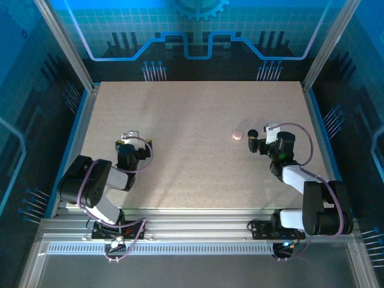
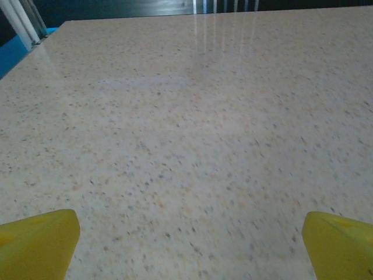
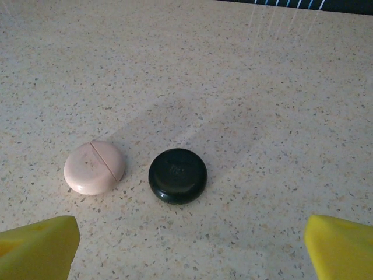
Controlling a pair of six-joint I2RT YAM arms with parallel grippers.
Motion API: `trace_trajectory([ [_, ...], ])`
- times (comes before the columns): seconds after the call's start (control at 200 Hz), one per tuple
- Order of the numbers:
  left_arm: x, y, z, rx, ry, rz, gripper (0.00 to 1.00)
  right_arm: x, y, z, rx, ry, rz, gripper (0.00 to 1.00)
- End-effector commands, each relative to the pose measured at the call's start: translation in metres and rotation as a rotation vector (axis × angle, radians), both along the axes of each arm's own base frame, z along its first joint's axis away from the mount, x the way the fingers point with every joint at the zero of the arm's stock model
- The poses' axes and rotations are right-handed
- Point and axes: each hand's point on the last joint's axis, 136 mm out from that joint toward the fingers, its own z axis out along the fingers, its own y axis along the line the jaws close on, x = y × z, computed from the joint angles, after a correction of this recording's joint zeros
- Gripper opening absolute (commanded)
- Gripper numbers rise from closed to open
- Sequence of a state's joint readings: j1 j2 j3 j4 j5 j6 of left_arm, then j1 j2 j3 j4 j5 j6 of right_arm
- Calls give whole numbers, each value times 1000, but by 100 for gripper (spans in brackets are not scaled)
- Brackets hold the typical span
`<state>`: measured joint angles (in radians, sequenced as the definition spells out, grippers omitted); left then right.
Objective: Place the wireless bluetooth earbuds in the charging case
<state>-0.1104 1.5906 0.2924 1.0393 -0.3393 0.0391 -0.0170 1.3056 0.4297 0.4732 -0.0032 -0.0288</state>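
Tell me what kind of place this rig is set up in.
Likely an enclosed robot work cell or lab booth: a speckled beige tabletop walled by blue panels printed with circuit graphics, and a left black robot arm and right black robot arm bolted to ribbed aluminium rails.

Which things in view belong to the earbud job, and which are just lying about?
Job: black round charging case; open right gripper facing it.
Lying about: pale pink case beside the black one, apart from it; purpose unclear.
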Motion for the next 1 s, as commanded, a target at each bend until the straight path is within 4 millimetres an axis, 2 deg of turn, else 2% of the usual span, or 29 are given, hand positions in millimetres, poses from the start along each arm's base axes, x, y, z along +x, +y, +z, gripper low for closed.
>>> trace_trajectory([
  [0.0, 16, 18, 22, -93, -47, 41, 99, 5, -2, 14, -26, -72, -6, 100],
  [0.08, 15, 20, 22, -100, -51, 42, 99, 1, 12, 20, 32, -131, 31, 100],
  [0.145, 15, 20, 21, -101, -48, 41, 99, 6, 19, 23, -5, -165, 32, 100],
  [0.235, 15, 20, 22, -101, -48, 42, 99, 15, 24, 13, -27, -149, 28, 100],
  [0.305, 15, 20, 21, -100, -47, 42, 99, 19, 26, -3, -44, -135, 29, 100],
  [0.455, 15, 20, 21, -100, -47, 40, 99, 22, 26, -8, -54, -116, 21, 100],
  [0.57, 15, 19, 21, -100, -47, 40, 99, 26, 24, -11, 1, -78, 45, 100],
  [0.996, 15, 19, 21, -99, -47, 38, 99, 26, 21, -10, 28, -76, 53, 100],
])
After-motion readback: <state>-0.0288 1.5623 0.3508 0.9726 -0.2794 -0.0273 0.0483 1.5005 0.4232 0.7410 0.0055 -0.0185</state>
